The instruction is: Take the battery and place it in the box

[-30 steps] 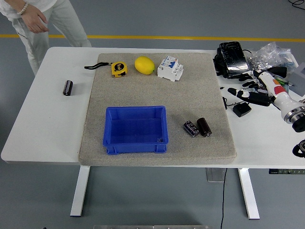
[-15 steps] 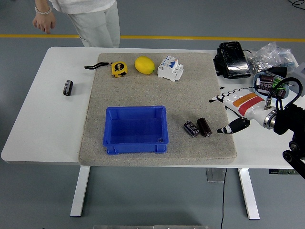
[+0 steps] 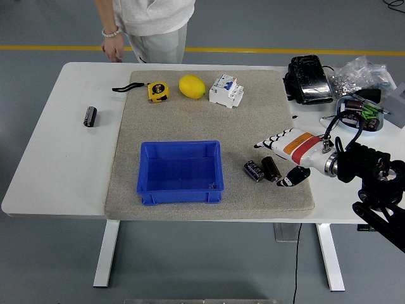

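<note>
- Right arm reaches in from the right edge, low over the near right part of the white surface (image 3: 63,164), its forearm lying almost level and pointing left.
- Its right hand (image 3: 285,155) is white with an orange band; it sits over the right edge of the grey mat (image 3: 196,117).
- The fingers (image 3: 269,142) are stretched out flat toward the left and the black-tipped thumb (image 3: 294,177) points down and near; the hand is spread and grips nothing.
- Two batteries lie side by side on the mat: the nearer-left battery (image 3: 254,170) and the dark battery (image 3: 271,168) to its right.
- The dark battery lies between fingers and thumb, just beside the thumb tip; whether anything touches it I cannot tell.
- The blue box (image 3: 180,171) stands on the near middle of the mat, left of the two batteries and apart from them.
- A third battery (image 3: 90,116) lies alone on the bare surface at the far left, off the mat.
- Along the mat's far edge sit a yellow tape measure (image 3: 157,92), a lemon (image 3: 192,87) and a white circuit breaker (image 3: 226,90).
- A black device (image 3: 308,78) and a heap of clutter (image 3: 364,82) lie at the far right.
- A person (image 3: 152,25) stands at the far side, one hand (image 3: 114,49) hanging above the surface's far edge, holding nothing.
</note>
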You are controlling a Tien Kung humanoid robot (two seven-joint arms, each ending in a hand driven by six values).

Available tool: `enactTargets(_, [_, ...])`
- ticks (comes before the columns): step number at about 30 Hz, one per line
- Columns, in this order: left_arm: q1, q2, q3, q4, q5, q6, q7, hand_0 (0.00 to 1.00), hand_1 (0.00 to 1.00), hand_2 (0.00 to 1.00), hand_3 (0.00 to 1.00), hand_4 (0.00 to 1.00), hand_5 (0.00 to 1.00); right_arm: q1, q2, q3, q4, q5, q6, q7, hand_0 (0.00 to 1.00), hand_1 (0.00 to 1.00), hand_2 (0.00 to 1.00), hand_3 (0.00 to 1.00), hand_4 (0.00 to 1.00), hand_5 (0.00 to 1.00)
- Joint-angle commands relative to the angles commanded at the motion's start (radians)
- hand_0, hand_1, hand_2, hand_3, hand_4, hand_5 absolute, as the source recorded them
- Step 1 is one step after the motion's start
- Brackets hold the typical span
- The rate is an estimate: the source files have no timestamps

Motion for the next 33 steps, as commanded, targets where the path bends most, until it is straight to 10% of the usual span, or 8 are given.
enactTargets(33, [-0.015,-0.002,0.023,-0.003,-0.032,0.003,-0.008,0.68,0.627,0.731,0.664,0.682,0.514,0.116,0.111,-0.131,-0.273,0.044,-0.014,0.022,0.696,0.694,0.743,0.796,0.998,0.229])
